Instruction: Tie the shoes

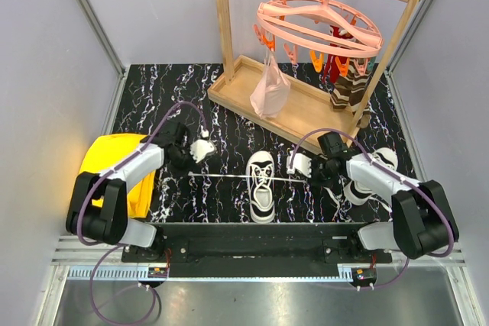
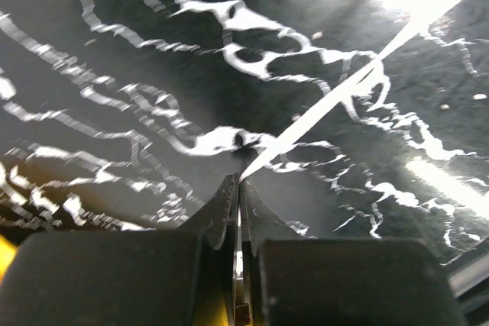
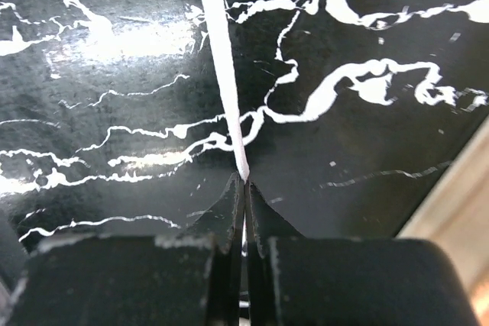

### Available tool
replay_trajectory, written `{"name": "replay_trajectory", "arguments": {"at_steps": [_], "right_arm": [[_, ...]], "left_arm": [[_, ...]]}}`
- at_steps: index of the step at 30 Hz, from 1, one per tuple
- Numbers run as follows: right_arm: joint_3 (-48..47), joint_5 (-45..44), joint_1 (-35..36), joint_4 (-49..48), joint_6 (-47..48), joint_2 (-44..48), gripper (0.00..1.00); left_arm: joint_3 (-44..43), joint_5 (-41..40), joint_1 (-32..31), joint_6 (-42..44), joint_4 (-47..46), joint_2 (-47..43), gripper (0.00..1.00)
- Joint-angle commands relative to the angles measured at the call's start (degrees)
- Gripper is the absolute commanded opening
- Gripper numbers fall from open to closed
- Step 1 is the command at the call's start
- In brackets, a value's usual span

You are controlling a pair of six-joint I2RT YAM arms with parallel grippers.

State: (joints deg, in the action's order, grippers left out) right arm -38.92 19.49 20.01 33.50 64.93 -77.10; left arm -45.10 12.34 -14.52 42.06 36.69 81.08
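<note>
Shoe (image 1: 261, 186) near table (image 1: 221, 208) front edge, left hand (image 2: 238, 181), right hand (image 3: 244, 181) pinching taut laces (image 1: 225, 177)

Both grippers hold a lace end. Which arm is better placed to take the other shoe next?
Right, likely. The other shoe lies under the right arm, far from the left gripper. The right gripper must first release its lace.

Second shoe (image 1: 388, 158) at the table's (image 1: 153, 89) right edge is mostly buried under my right arm (image 1: 374, 175). On both wrist cams the lace (image 2: 344, 89) just vanishes between the pinched fingers (image 2: 223, 211). Rack (image 1: 224, 28) top's cropped too.
</note>
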Motion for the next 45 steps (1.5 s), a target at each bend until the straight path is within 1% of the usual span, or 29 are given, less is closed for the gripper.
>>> {"name": "replay_trajectory", "arguments": {"at_steps": [1, 5, 8, 10, 13, 16, 17, 20, 21, 22, 24, 25, 26, 27, 28, 29, 30, 31, 32, 33, 34, 35, 36, 37, 38, 39, 40, 43, 45], "right_arm": [[-1.9, -0.9, -0.9, 4.1, 1.3, 5.0, 0.00], [-2.2, 0.3, -0.9, 8.2, 1.0, 9.0, 0.00], [-1.3, 0.0, -1.0, 8.9, 2.0, 11.4, 0.00], [-0.6, 1.2, -1.0, 8.3, 2.0, 11.1, 0.00], [-1.8, 3.8, -0.9, 5.4, 0.2, 7.6, 0.00], [-4.2, 4.5, -0.9, 2.7, -2.1, 1.8, 0.00], [-4.7, 4.6, -0.9, 2.0, -2.3, -1.0, 0.00], [-6.4, 5.0, -0.9, 1.2, -1.7, -5.2, 0.00], [-6.7, 5.0, -0.9, 1.0, -1.6, -5.9, 0.04], [-7.0, 5.3, -0.8, 0.9, -1.6, -6.4, 0.11], [-7.2, 6.0, -0.9, 0.7, -1.4, -7.4, 0.20], [-7.2, 6.4, -0.9, 0.8, -1.4, -7.4, 0.30], [-7.2, 6.9, -0.8, 0.9, -1.3, -7.1, 0.35], [-7.6, 7.1, -0.8, 0.9, -1.5, -6.9, 0.42], [-7.8, 7.2, -0.8, 0.9, -2.3, -6.4, 0.49], [-8.3, 7.4, -0.8, 1.0, -3.0, -5.3, 0.60], [-9.4, 7.5, -0.7, 1.3, -3.7, -4.5, 0.63], [-10.0, 7.5, -0.8, 2.1, -5.4, -2.6, 0.67], [-10.7, 7.6, -0.8, 2.4, -6.6, -1.4, 0.75], [-12.1, 7.8, -0.8, 2.8, -7.8, 0.0, 0.80], [-12.8, 8.0, -0.8, 3.2, -10.8, 3.2, 0.86], [-13.4, 8.2, -0.8, 3.1, -12.5, 4.9, 0.93], [-14.5, 8.5, -0.8, 3.1, -14.1, 6.6, 0.95], [-15.1, 8.6, -0.8, 3.1, -17.8, 9.8, 0.96], [-16.4, 8.7, -0.8, 3.1, -19.6, 11.3, 0.98], [-17.0, 8.8, -0.8, 3.1, -21.5, 12.7, 1.00], [-17.6, 8.9, -0.8, 3.0, -25.3, 15.3, 1.00], [-18.7, 10.9, -0.8, 2.1, -31.9, 19.3, 1.00], [-18.6, 12.2, -0.8, 0.8, -34.2, 20.5, 1.00]], "left_arm": [[-0.9, -1.6, 3.4, 2.8, 1.1, -5.7, 0.00], [-1.9, 0.0, 3.8, 2.8, 3.6, -10.2, 0.00], [-2.0, -0.1, 4.0, 2.8, 4.1, -10.6, 0.00], [-2.1, 1.4, 3.6, 2.6, 4.2, -10.2, 0.00], [-2.4, 1.9, 1.9, 1.4, 3.7, -7.7, 0.00], [-1.9, 0.3, -3.4, -0.1, 1.7, -4.2, 0.00], [-1.8, 0.0, -4.3, -1.2, 0.9, -3.0, 0.00], [-2.3, -1.2, -6.5, -2.6, -0.7, 1.9, 0.00], [-2.4, -1.4, -6.7, -2.9, -1.5, 2.9, 0.00], [-2.5, -1.5, -7.0, -3.5, -2.1, 4.9, 0.00], [-3.3, -1.5, -7.4, -4.3, -2.8, 6.5, 0.00], [-3.8, -1.4, -7.6, -4.7, -2.8, 7.4, 0.01], [-4.5, -1.3, -7.8, -5.0, -2.8, 7.7, 0.04], [-4.9, -1.1, -7.8, -5.1, -2.8, 7.7, 0.14], [-5.6, -0.6, -7.8, -5.5, -2.8, 7.0, 0.18], [-5.9, 0.0, -7.7, -5.4, -2.1, 6.4, 0.21], [-6.2, 1.0, -7.8, -5.3, -1.4, 5.5, 0.31], [-6.8, 1.2, -7.8, -5.7, -1.1, 2.7, 0.35], [-7.3, 1.5, -7.8, -5.9, -0.1, 1.2, 0.41], [-7.7, 3.4, -7.5, -6.1, 0.7, -0.8, 0.51], [-8.9, 3.8, -7.4, -6.9, 1.4, -2.5, 0.56], [-9.4, 4.0, -7.4, -7.7, 2.1, -6.3, 0.60], [-10.0, 5.1, -7.2, -8.5, 2.5, -8.3, 0.65], [-11.2, 5.5, -7.1, -9.6, 2.8, -10.0, 0.86], [-11.7, 5.9, -7.1, -10.0, 3.0, -14.1, 0.94], [-12.1, 6.5, -7.1, -10.8, 3.0, -15.8, 0.99], [-13.1, 7.1, -7.0, -11.6, 2.9, -17.5, 0.99], [-14.4, 10.9, -7.1, -14.6, 2.1, -22.2, 0.99], [-13.4, 12.5, -7.2, -18.7, -0.2, -24.2, 0.99]]}}
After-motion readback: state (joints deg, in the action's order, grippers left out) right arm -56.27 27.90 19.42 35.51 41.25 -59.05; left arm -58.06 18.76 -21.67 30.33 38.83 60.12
